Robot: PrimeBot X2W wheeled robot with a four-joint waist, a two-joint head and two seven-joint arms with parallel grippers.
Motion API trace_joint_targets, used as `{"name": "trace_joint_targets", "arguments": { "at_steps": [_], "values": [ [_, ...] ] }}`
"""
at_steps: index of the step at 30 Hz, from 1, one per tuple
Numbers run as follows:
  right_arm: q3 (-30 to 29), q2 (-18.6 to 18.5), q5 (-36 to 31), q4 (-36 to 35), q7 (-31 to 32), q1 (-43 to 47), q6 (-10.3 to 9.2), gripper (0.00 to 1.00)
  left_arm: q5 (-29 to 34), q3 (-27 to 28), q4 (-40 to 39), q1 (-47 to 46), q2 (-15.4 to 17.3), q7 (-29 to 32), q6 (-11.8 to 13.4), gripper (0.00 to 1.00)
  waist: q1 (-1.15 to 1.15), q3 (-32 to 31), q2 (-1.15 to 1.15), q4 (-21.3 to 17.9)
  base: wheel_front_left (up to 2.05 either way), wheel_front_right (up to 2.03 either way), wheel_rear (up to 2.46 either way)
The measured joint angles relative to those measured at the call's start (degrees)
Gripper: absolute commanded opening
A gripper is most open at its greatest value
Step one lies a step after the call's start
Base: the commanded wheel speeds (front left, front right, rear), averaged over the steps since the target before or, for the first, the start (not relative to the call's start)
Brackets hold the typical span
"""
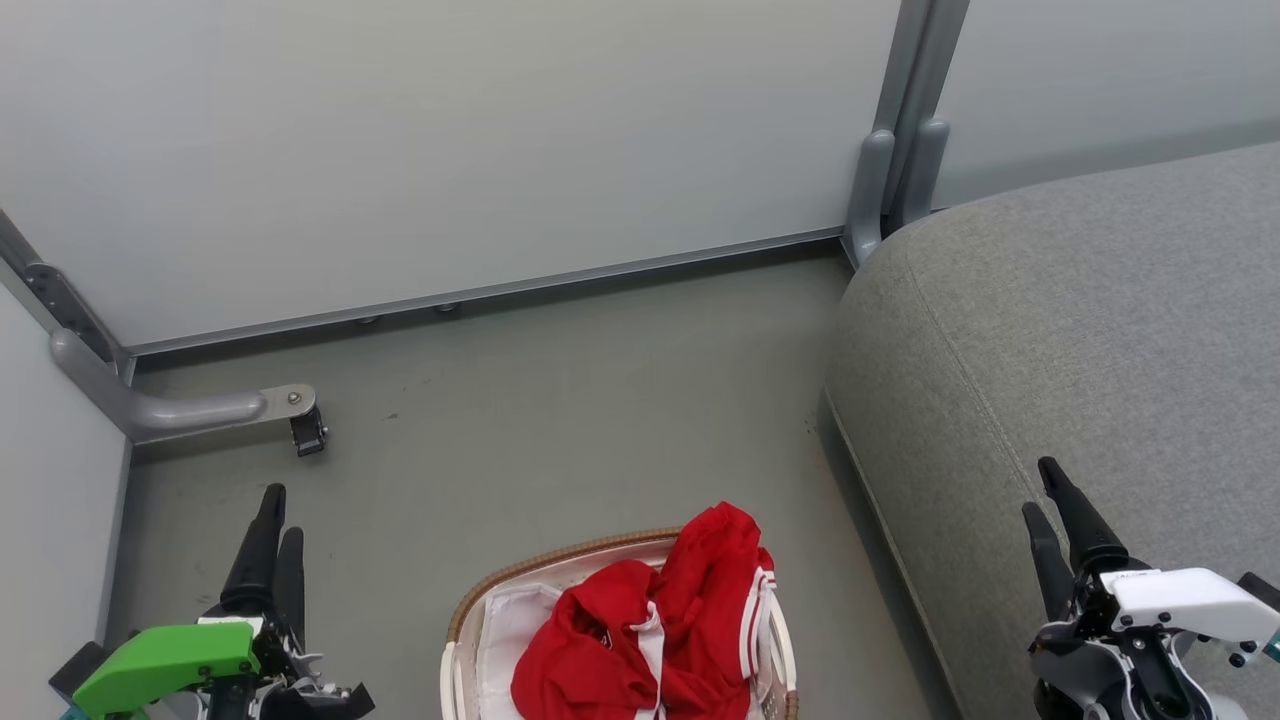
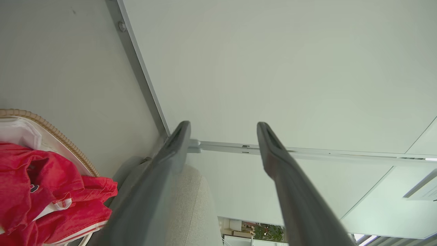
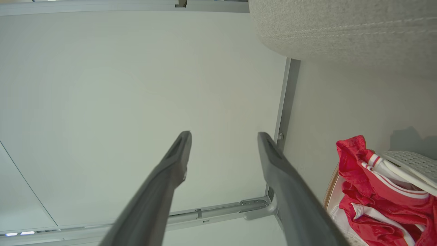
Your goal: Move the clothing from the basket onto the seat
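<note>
The clothing (image 1: 660, 630) heaps in the basket (image 1: 560, 558), its peak draped over the rim toward the seat (image 1: 1080, 330); the basket's near part is cut off. The left claw (image 1: 282, 512) and right claw (image 1: 1038, 488) are spread, empty.

Bare floor (image 1: 560, 400) lies open between the basket (image 1: 560, 558) and the wall panel (image 1: 450, 150), and in a strip on each side of the basket. The clothing (image 1: 660, 620) heaps above the rim, open from above. The seat (image 1: 1080, 330) walls off the right. A metal foot with a caster (image 1: 205, 408) juts out ahead of the left pincer (image 1: 282, 512).
</note>
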Motion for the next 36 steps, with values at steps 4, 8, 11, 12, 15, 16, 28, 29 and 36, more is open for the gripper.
{"name": "trace_joint_targets", "arguments": {
  "at_steps": [4,8,11,12,15,16,28,29,36],
  "values": [
    [1.07,-0.55,-1.31,-0.24,-1.22,-0.02,0.0,1.0,0.4,-0.38,-0.01,-0.03,0.04,-1.33,0.0,1.0,0.0,0.12,0.0,0.06,0.0,0.0,0.0],
    [1.65,-1.26,-4.28,-0.31,-2.35,-0.2,0.0,1.0,3.12,-0.77,0.16,-0.08,0.24,-2.45,0.0,1.0,0.0,0.28,0.0,0.11,0.0,0.0,0.0],
    [2.02,-1.66,-7.91,-0.44,-3.25,-0.4,0.0,1.0,6.92,-0.64,0.34,-0.12,0.34,-3.38,0.0,1.0,0.0,0.43,0.0,0.16,0.0,0.0,0.0],
    [2.2,-1.75,-8.81,-0.45,-3.48,-0.43,0.0,1.0,7.92,-0.6,0.4,-0.12,0.34,-3.46,0.0,1.0,0.0,0.47,0.0,0.17,0.0,0.0,0.0],
    [2.96,-2.1,-12.1,-0.44,-4.22,-0.63,0.0,1.0,11.6,-0.48,0.63,-0.14,0.33,-4.39,0.0,1.0,0.0,0.6,0.0,0.23,0.0,0.0,0.0],
    [3.18,-2.22,-13.32,-0.44,-4.46,-0.76,0.0,1.0,12.9,-0.46,0.71,-0.15,0.33,-4.59,0.0,1.0,0.0,0.65,0.0,0.25,0.0,0.0,0.0],
    [6.0,-3.67,-26.03,-0.19,-7.27,-2.06,0.01,1.0,27.83,-1.04,1.64,-0.46,0.34,-7.44,0.0,1.0,0.0,1.35,0.0,0.54,0.0,0.0,0.0],
    [6.21,-3.79,-26.97,-0.2,-7.42,-2.16,0.01,1.0,28.94,-1.11,1.68,-0.48,0.35,-7.58,0.0,1.0,0.0,1.39,0.0,0.56,0.0,0.0,0.0],
    [7.81,-4.24,-34.39,-0.22,-8.8,-2.78,0.01,1.0,36.37,-2.18,2.27,-0.59,0.66,-8.96,0.0,1.0,0.0,1.76,0.0,0.77,0.0,0.0,0.0]
  ]
}}
